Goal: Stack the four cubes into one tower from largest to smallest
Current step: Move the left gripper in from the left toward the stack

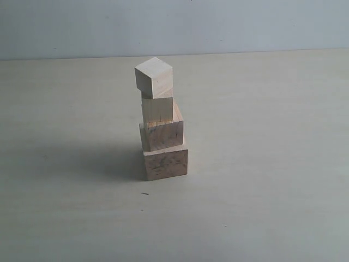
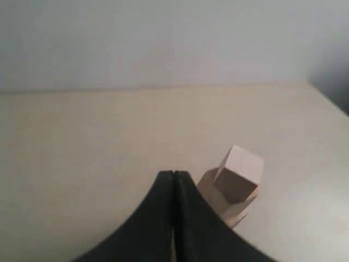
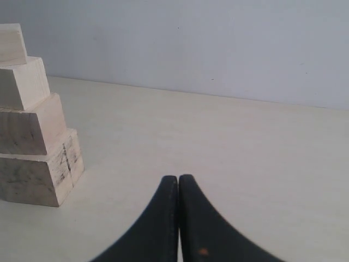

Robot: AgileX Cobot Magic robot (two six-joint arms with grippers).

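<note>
Tower (image 1: 162, 128) standing on table (image 1: 272, 207); left gripper (image 2: 173, 173), right gripper (image 3: 178, 178) fingers together, empty, apart from it.

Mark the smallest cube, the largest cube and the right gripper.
smallest cube (image 1: 155, 79): exterior view, its centre, near the front corner.
largest cube (image 1: 166, 164): exterior view, its mottled front face.
right gripper (image 3: 178, 181): right wrist view, the seam between its closed fingertips.

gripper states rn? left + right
Left gripper: closed, holding nothing.
Right gripper: closed, holding nothing.
</note>
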